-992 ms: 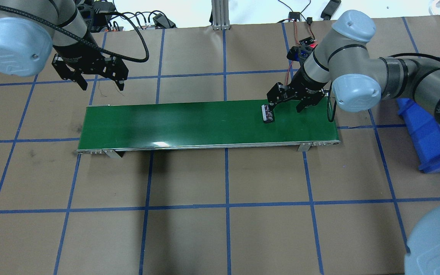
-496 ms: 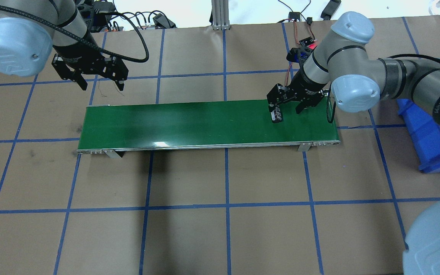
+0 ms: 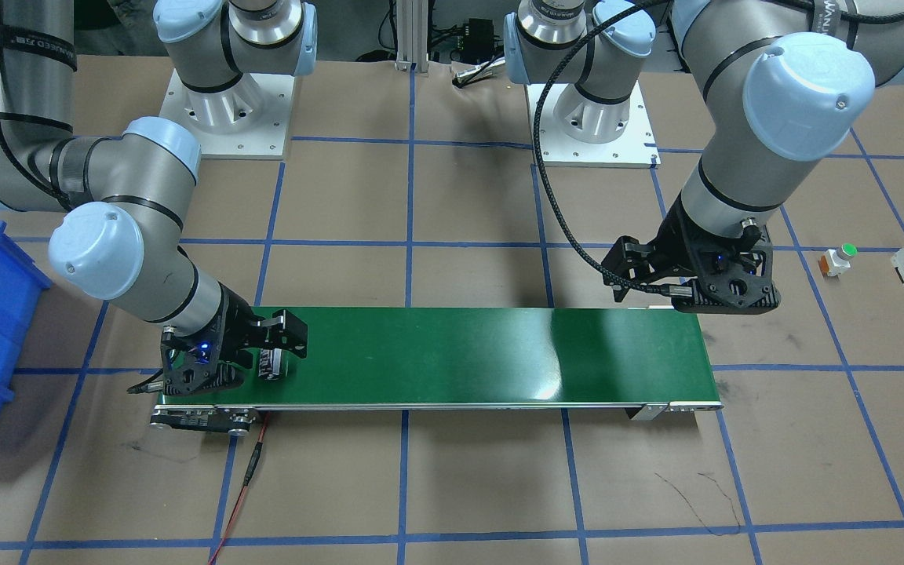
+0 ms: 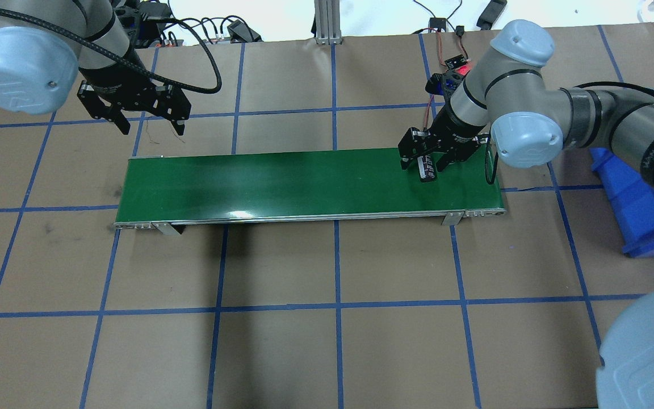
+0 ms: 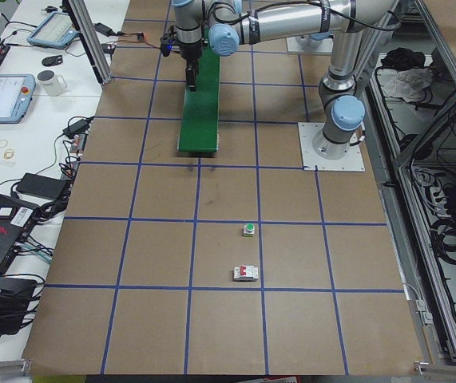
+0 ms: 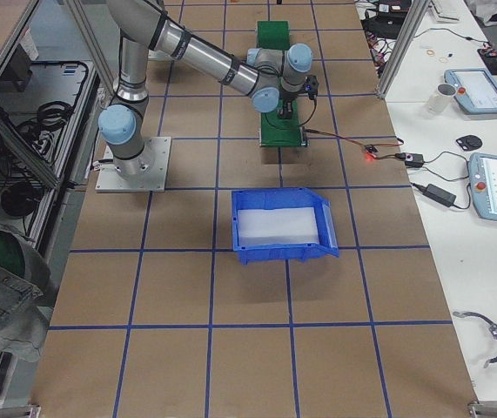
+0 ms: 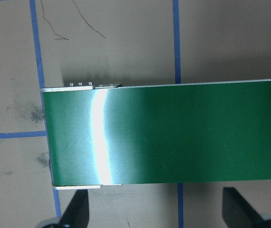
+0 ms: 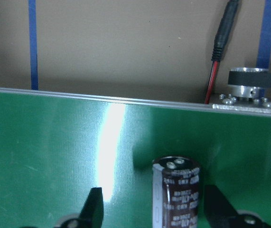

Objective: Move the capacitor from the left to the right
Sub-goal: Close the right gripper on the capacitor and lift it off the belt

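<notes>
Right jaws of mine gape open, empty, straddling the capacitor (image 8: 175,190) on the green belt (image 8: 40,142) — I should centre, then close gently.

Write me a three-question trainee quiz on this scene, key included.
1. True or false: the left fingers grip the capacitor.
2. The capacitor rests on: A) the belt; B) a shelf; C) a plate.
3. Fill in: the right fingers, one on either side of the capacitor, are ___ (open or shut).

Key: 1 false; 2 A; 3 open.
</notes>
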### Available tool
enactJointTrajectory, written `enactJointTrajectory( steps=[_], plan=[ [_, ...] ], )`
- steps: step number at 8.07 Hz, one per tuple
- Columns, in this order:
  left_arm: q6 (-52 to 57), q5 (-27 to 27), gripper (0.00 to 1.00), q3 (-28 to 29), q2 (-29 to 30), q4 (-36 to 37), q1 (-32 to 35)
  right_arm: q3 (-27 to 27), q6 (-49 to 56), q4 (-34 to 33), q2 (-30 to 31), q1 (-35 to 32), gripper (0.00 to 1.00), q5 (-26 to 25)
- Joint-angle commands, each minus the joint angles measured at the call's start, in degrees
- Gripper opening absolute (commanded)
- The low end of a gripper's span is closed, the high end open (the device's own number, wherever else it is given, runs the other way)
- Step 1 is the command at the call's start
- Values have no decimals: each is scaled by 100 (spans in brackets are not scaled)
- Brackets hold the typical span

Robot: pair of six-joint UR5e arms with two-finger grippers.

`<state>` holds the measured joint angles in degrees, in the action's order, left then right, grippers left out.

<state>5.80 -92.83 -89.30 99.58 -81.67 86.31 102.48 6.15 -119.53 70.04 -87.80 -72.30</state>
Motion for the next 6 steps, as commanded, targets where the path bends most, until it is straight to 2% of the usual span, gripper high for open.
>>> enactJointTrajectory(
  steps=[1, 2, 3, 4, 6],
  plan=[
    [9, 2, 100, -9, 0, 2, 0, -8, 9, 0, -61, 0, 45, -91],
    [18, 2, 100, -9, 0, 2, 0, -17, 26, 9, -61, 0, 31, -126],
    [18, 2, 100, -9, 0, 2, 9, -17, 87, 17, -61, 0, 11, -127],
    [27, 2, 100, 0, 0, 2, 9, -17, 97, 35, -61, 0, 0, -136],
    [27, 2, 100, 0, 0, 2, 0, -113, 35, 87, 96, 17, 0, -144]
  ],
)
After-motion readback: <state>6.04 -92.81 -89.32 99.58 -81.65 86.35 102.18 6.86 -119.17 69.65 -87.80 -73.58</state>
